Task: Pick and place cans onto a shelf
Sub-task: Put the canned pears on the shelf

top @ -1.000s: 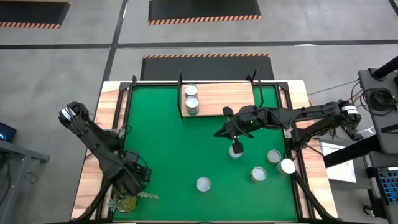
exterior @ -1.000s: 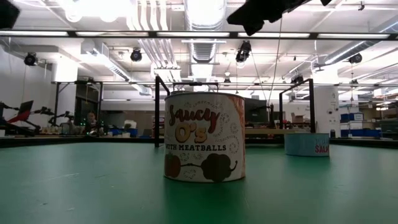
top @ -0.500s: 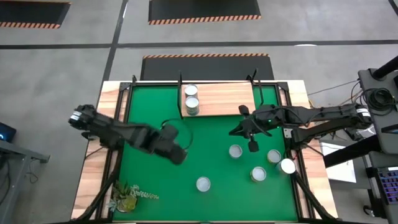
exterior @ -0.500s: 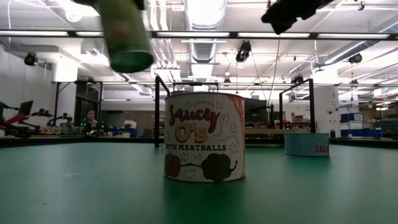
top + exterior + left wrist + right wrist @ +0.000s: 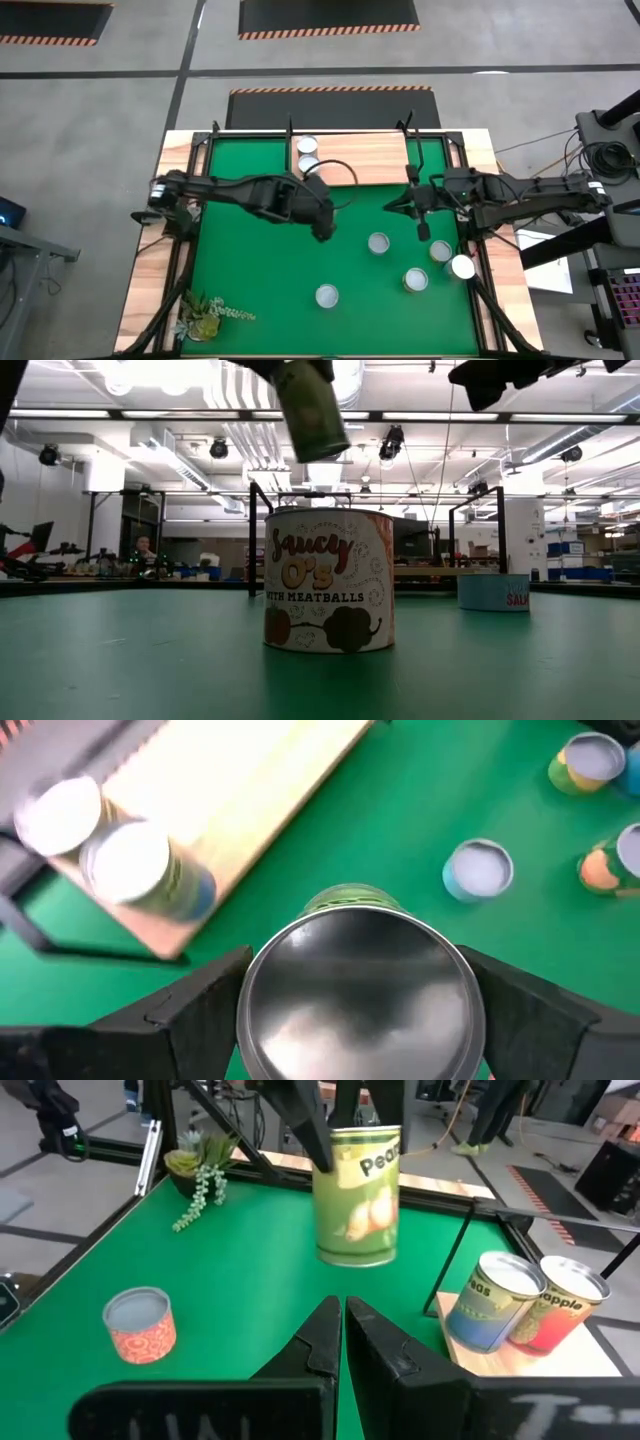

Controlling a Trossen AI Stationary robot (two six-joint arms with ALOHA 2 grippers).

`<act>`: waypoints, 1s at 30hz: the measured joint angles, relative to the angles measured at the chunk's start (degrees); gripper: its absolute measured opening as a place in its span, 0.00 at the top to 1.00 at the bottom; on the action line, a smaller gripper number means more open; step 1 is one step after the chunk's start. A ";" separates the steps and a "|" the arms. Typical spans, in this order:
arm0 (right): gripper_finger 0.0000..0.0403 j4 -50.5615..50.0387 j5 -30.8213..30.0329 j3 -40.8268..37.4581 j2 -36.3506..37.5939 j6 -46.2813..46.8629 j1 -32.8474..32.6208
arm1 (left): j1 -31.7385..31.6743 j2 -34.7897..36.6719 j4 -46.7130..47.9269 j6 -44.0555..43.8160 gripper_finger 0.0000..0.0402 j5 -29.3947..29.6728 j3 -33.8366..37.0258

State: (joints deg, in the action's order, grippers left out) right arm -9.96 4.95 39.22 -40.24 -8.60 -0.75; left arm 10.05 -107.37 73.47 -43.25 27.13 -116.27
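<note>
My left gripper is shut on a green can with a silver top, high above the table's middle, near the shelf. The can also shows in the low view. Two cans stand on the shelf's left end. My right gripper is shut and empty above the table's right half. Several cans stand on the green table, one of them near the right gripper. My left gripper pinches the green can's round side near its top between its two fingers, one on each side. The fingers come from above, pointing down. The can hangs below them, nearly upright with a slight tilt, lifted clear of the table.
Loose cans stand at the right front and front middle. A green plant sprig lies at the near left corner. In the low view a Saucy O's can stands in front of a blue one.
My left gripper has swung from the near left corner by the plant across the table toward the far right, up to the shelf, carrying the green can clear of the table. My right gripper has drawn back from the can at the middle toward the table's right edge.
</note>
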 joint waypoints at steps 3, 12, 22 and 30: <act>0.98 -0.02 0.02 -0.93 1.08 0.14 -0.02 | -0.29 -2.80 0.14 3.81 0.22 2.50 -3.63; 0.98 1.16 5.27 -2.42 5.12 -1.88 -0.13 | -4.95 -10.93 -0.51 13.41 0.22 5.51 -12.47; 0.98 2.36 8.57 -3.34 8.33 -2.74 -0.13 | -12.19 -19.58 -4.11 21.17 0.22 3.23 -17.95; 0.98 1.21 8.55 -3.34 9.17 -1.88 -0.13 | -18.12 -23.93 -7.09 18.85 0.22 0.31 -17.92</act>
State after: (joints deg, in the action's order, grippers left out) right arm -8.75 13.50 35.88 -31.07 -10.48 -0.89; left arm -8.07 -131.30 66.38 -24.40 27.45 -134.19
